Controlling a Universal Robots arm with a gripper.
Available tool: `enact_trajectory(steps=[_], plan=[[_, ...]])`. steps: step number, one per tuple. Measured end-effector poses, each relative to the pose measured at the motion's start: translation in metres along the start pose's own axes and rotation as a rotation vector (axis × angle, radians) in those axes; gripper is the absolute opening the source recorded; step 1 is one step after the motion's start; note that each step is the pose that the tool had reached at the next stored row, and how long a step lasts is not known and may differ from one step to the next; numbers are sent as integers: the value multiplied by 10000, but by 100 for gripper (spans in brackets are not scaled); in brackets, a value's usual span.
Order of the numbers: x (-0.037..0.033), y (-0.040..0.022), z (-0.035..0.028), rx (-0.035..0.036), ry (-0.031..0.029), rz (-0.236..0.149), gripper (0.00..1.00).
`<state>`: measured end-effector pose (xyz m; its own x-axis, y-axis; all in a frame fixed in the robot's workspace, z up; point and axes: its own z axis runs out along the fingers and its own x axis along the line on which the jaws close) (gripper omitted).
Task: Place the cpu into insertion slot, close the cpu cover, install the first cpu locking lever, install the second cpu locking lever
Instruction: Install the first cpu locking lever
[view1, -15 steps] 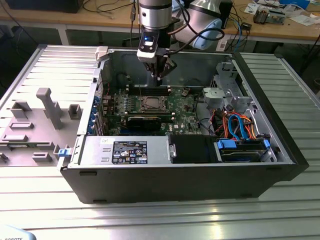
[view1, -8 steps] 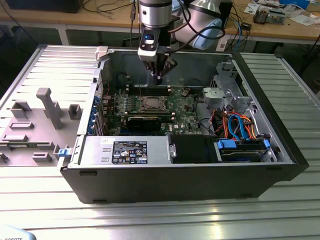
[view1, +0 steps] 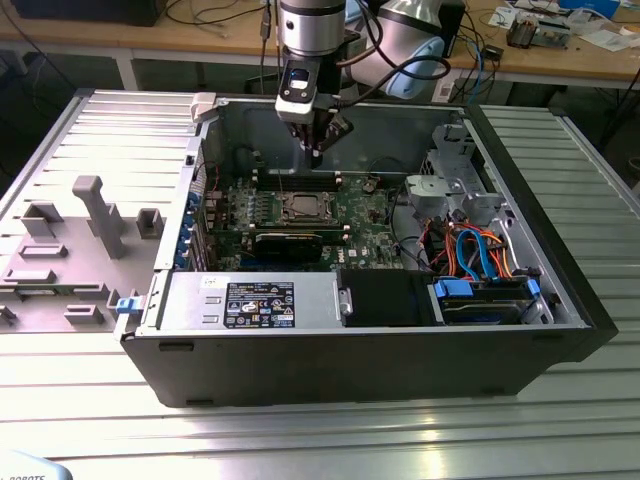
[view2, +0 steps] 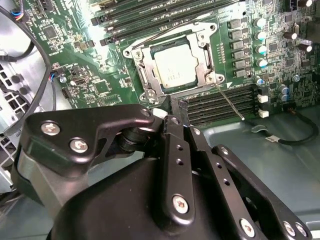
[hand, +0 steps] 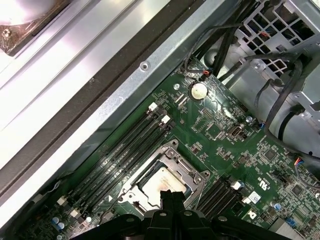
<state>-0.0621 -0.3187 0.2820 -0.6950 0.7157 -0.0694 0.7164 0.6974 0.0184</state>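
Ribbed grey metal table (view1: 320, 440) is carrying the open black computer case (view1: 350, 365). Working back from the case's near wall:

Long black card (view1: 290, 243) is lying across the green motherboard (view1: 365, 225), just in front of the socket.

Socket is sitting near the board's middle. The cpu, a small flat square chip with a silver-grey top (view2: 175, 70), is lying in it, flat as far as I can tell. The cpu cover, a thin silver-grey metal frame plate (view2: 207, 55), is lying down around it, chip top showing through the window.

Two thin wire locking levers are looking unlatched. One (view2: 229, 102) is angling out from a socket corner over the black memory slots (view2: 220, 109). The other (view2: 170, 32) is running along the opposite side. Can't tell how high either is standing.

Black two-finger gripper (view1: 317, 150) is hovering over the board just beyond the socket, toward the case's far wall (view1: 380, 120), touching nothing. Fingers are pressed together, carrying nothing.

My read: lever step is in hand, first lever not yet home. Doing it well means:
- using the closed tips as a pusher at the lever's free end, not mid-wire
- driving it down, then sideways under its hook
- keeping the tips off the chip top and the memory slots

Wire is looking springy, so it's probably slipping off a smooth fingertip if pushed off-centre.
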Motion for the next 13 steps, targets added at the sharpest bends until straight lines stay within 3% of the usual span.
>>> enact_trajectory(steps=[4,13], plan=[[-1,-1,0,-4,2,-61,11],[-1,-1,0,-78,26,-1173,11]])
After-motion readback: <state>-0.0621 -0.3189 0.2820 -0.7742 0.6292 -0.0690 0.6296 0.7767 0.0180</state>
